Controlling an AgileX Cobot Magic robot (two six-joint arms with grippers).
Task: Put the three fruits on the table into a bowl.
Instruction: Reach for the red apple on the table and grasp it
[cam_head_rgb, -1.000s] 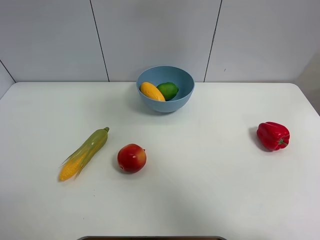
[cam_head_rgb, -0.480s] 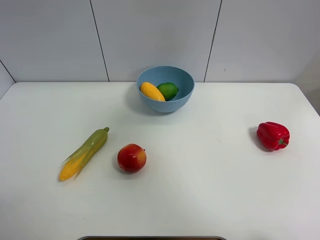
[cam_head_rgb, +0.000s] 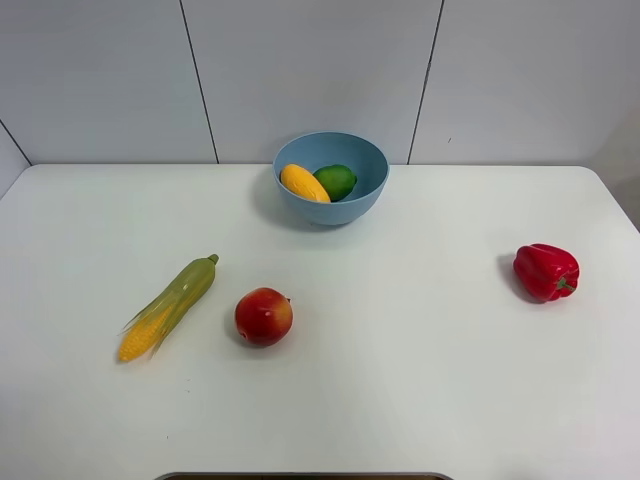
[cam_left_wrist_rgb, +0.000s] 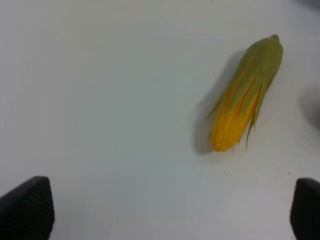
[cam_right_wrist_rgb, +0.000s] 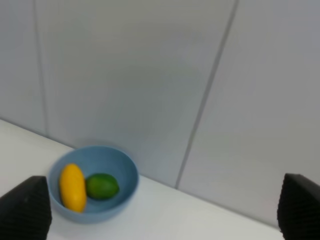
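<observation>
The light-blue bowl (cam_head_rgb: 331, 177) stands at the back middle of the white table (cam_head_rgb: 400, 380). The yellow-orange mango (cam_head_rgb: 304, 183) and the green lime (cam_head_rgb: 336, 181) lie inside it. The red-yellow apple (cam_head_rgb: 264, 316) rests on the table, front left of the bowl. No arm shows in the exterior view. The left gripper (cam_left_wrist_rgb: 170, 212) is open and empty above bare table near the corn cob (cam_left_wrist_rgb: 246, 102). The right gripper (cam_right_wrist_rgb: 162, 212) is open and empty, facing the bowl (cam_right_wrist_rgb: 95, 182) with mango (cam_right_wrist_rgb: 73, 186) and lime (cam_right_wrist_rgb: 102, 185) from afar.
A green-husked corn cob (cam_head_rgb: 169, 306) lies left of the apple. A red bell pepper (cam_head_rgb: 545, 271) sits at the right side of the table. A grey panelled wall (cam_head_rgb: 320, 70) rises behind the table.
</observation>
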